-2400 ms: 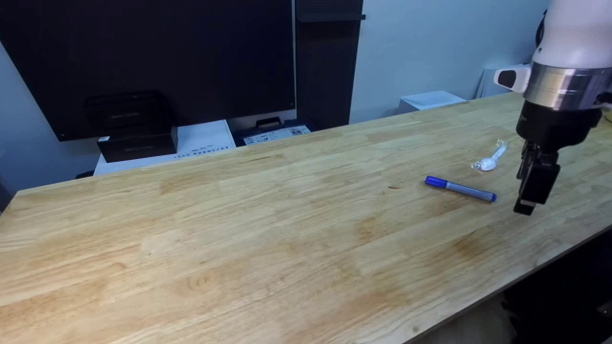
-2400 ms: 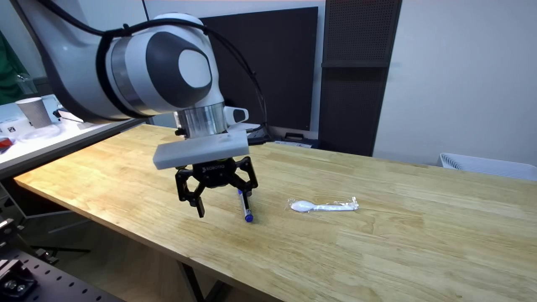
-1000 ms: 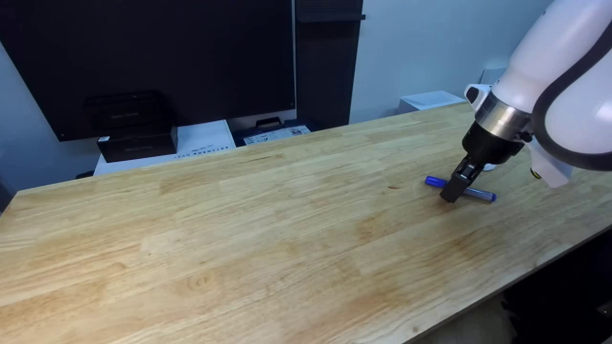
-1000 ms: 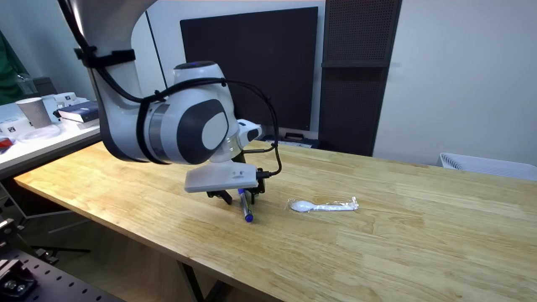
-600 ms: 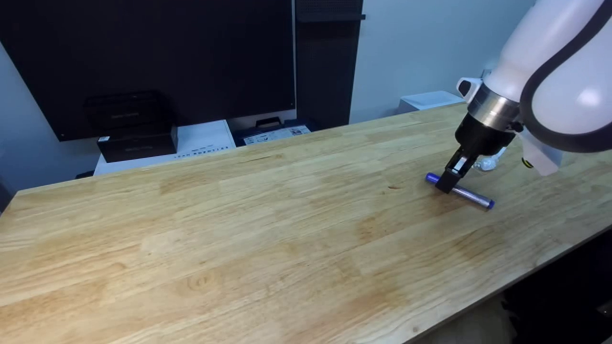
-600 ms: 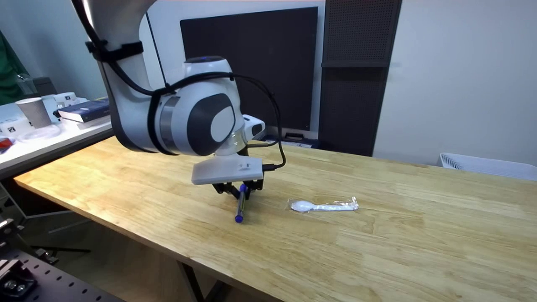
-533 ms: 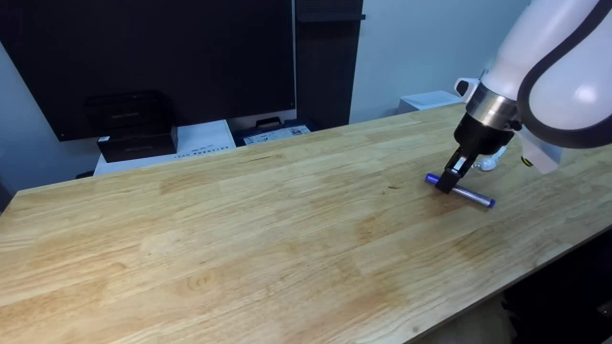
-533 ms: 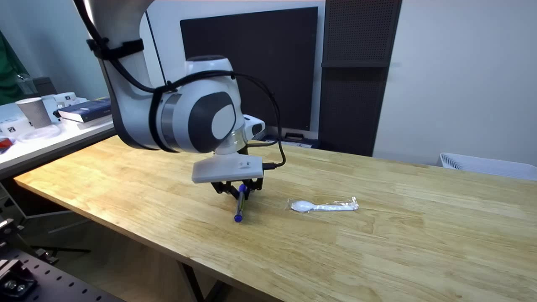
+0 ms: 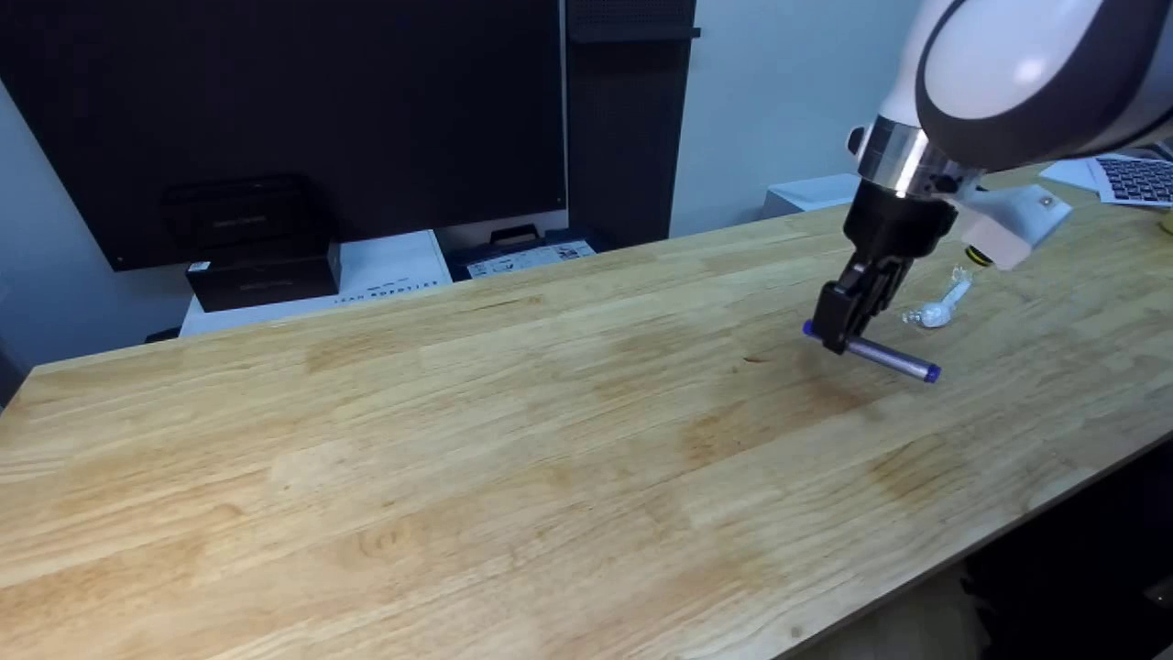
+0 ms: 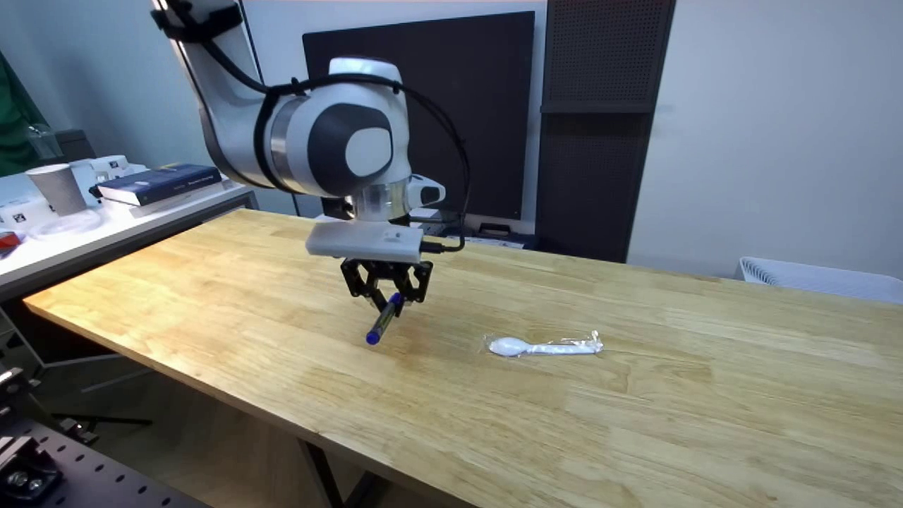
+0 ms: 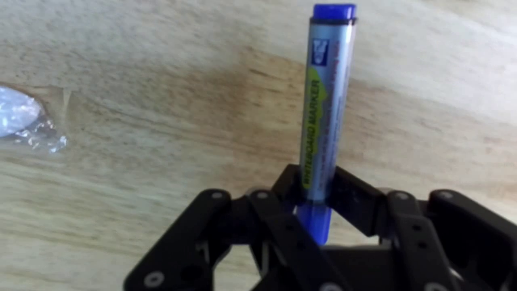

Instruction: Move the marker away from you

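Hanging over the bench (image 9: 412,440), apparently off its surface in both exterior views, the blue marker (image 11: 325,113) is sitting in the gripper (image 11: 317,184), whose fingers (image 11: 355,198) are pinching it right by the cap (image 11: 315,224)! Its long axis is running across the bench: the cap is aiming toward the far long edge, by the dark board (image 9: 284,110), while the plain end (image 11: 334,12) is sticking out toward the near long edge. And that's what the coming move is turning on: if "away" is meaning the far edge, as I'm judging, the cap would be leading and the body trailing behind the fingers. With the hold so near one end, I'm expecting swivel if the plain end catches. Off beyond, farther from the visible short edge, the wrapped spoon (image 10: 511,346) is lying flat.
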Available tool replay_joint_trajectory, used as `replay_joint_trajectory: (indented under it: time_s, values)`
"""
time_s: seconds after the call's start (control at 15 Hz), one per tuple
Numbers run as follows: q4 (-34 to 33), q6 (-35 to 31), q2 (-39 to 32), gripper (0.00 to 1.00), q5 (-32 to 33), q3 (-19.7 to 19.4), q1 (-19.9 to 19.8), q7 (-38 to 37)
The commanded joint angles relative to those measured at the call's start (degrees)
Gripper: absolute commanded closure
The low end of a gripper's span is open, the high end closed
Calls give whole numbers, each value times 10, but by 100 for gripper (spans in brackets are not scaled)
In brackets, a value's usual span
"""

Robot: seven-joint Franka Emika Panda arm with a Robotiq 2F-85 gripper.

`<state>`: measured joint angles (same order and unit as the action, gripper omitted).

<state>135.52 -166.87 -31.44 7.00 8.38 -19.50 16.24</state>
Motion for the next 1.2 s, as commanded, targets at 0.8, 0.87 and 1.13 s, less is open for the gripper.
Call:
replay_joint_trajectory:
  time_s: [0.8, 0.87, 1.13]
  values:
    - [85, 163, 120, 98, -35, -46, 93, 75]
    - [85, 157, 123, 100, -38, -52, 95, 66]
    - [82, 117, 129, 72, -44, -70, 105, 20]
